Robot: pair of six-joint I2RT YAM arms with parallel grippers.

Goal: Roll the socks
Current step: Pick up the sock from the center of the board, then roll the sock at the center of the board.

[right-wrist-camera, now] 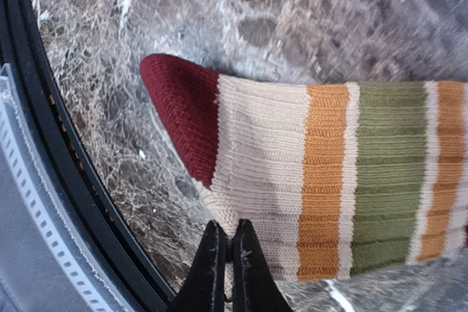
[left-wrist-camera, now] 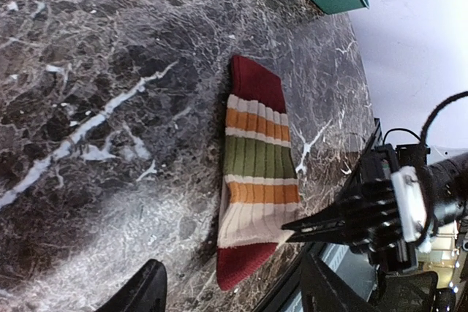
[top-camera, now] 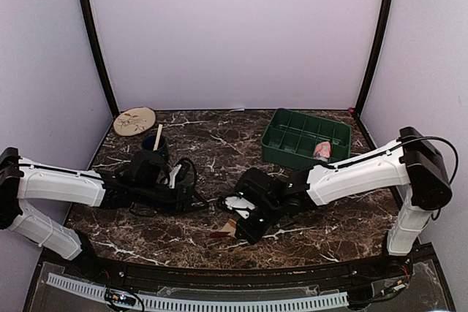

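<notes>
**A:** How are the arms posed?

**B:** Both reach low toward the middle of the desk [top-camera: 212,137]. The right end effector [right-wrist-camera: 228,230] is pinched closed on the striped sock [right-wrist-camera: 329,180], at its cream band beside the dark red end. The left end effector [top-camera: 184,183] stands wide, apart from that sock.

**A:** And the room around it?

**B:** The sock lies flat near the black front rim [right-wrist-camera: 80,180], with bare marble behind it. The pink sock [top-camera: 322,150] sits bunched in the green tray [top-camera: 274,137].

We're in a lab-type robot test booth: plain pale walls [top-camera: 234,34], black corner posts [top-camera: 95,42], dark marble-look tabletop [top-camera: 212,133], left arm [top-camera: 58,184] & right arm [top-camera: 358,173] bolted up front, w/ slotted cable duct [top-camera: 197,302]
</notes>
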